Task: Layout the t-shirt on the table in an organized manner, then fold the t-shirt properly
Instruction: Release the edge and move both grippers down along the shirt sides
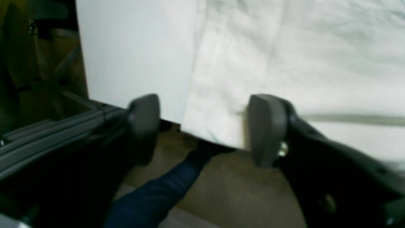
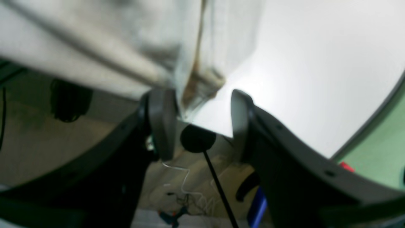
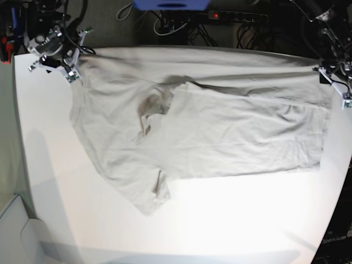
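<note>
The light grey-beige t-shirt (image 3: 220, 132) lies spread across the white table (image 3: 247, 220), collar toward the left and hem toward the right, with one sleeve folded near the front. My right gripper (image 3: 69, 69) is at the shirt's far left corner. In the right wrist view it (image 2: 199, 123) is open, with a bunched shirt edge (image 2: 193, 82) between its fingers at the table edge. My left gripper (image 3: 334, 82) is at the far right hem corner. In the left wrist view it (image 1: 205, 126) is open, astride the shirt corner (image 1: 218, 126).
The table's far edge (image 1: 104, 103) runs right under both grippers. Beyond it are an aluminium frame rail (image 1: 47, 136), a leg in blue jeans (image 1: 152, 196), a power strip with cables (image 3: 236, 16) and loose floor cables (image 2: 186, 190).
</note>
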